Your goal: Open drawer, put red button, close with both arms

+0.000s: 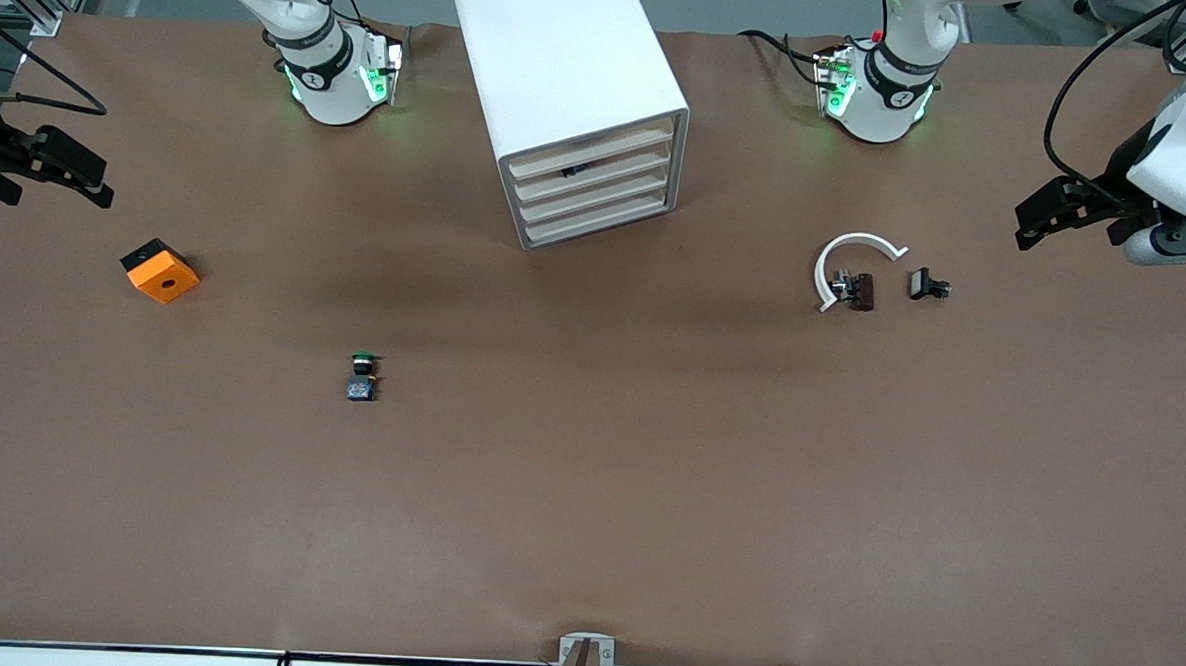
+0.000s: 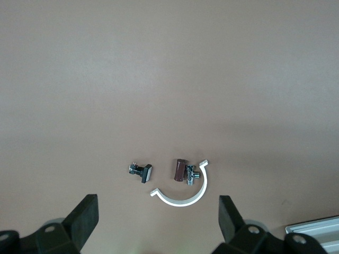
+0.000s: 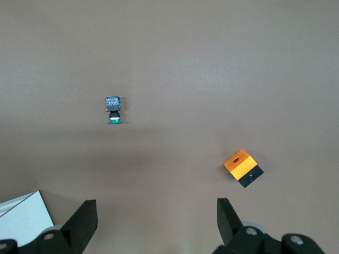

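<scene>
Jaws on both grippers stand wide apart and hold nothing. The left gripper (image 1: pixel 1043 218) hangs at the left arm's end of the surface (image 1: pixel 586 493), and the right gripper (image 1: pixel 55 164) at the right arm's end — both arms wait, drawn back from the middle.

A white cabinet (image 1: pixel 564 82) stands between the two bases, its four cream-fronted drawers (image 1: pixel 589 188) all pushed in; a small dark thing shows at the second one from the top. No red-capped button can be seen in any view.

Nearer the front camera than the cabinet, toward the right arm's end, lies a green-capped switch (image 1: pixel 362 376) with a blue-grey base. An orange block (image 1: pixel 160 271) with a hole in its top and a black end sits near the right gripper.

Toward the left arm's end lies a white half-ring (image 1: pixel 849 259) — a small brown and metal part (image 1: pixel 855 290) touches it inside the curve, and a little black clip (image 1: pixel 927 285) lies just beside.
</scene>
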{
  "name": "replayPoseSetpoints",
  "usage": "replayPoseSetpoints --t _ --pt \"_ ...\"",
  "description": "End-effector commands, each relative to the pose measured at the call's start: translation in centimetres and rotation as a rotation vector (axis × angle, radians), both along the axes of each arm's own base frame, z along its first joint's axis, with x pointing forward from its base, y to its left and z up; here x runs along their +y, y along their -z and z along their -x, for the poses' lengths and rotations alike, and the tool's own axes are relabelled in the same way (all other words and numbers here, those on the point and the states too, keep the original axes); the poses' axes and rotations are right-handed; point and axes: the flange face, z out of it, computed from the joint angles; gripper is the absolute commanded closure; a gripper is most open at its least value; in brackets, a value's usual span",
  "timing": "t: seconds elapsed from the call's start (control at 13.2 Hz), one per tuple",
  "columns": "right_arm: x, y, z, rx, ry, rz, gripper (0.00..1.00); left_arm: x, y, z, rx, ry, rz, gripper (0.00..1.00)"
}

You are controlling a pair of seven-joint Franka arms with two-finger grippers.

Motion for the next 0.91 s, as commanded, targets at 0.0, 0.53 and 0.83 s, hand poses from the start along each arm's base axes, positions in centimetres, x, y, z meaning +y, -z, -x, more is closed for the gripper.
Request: replayPoseSetpoints --t 0.0,0.53,0.83 --pt "0.21 -0.69 0.37 -0.013 -0.010 -0.011 0.00 -0.01 -0.79 -0.64 -0.010 0.016 0.019 0.00" --pt "0.77 -0.63 0.30 -0.013 -0.021 -0.011 0.00 0.22 -1.26 -0.70 -0.017 -0.003 0.021 0.00" --pt "0.76 -0.63 0.30 -0.013 -0.020 -0.009 0.00 0.15 -0.58 -0.98 -0.002 -0.003 0.021 0.00"
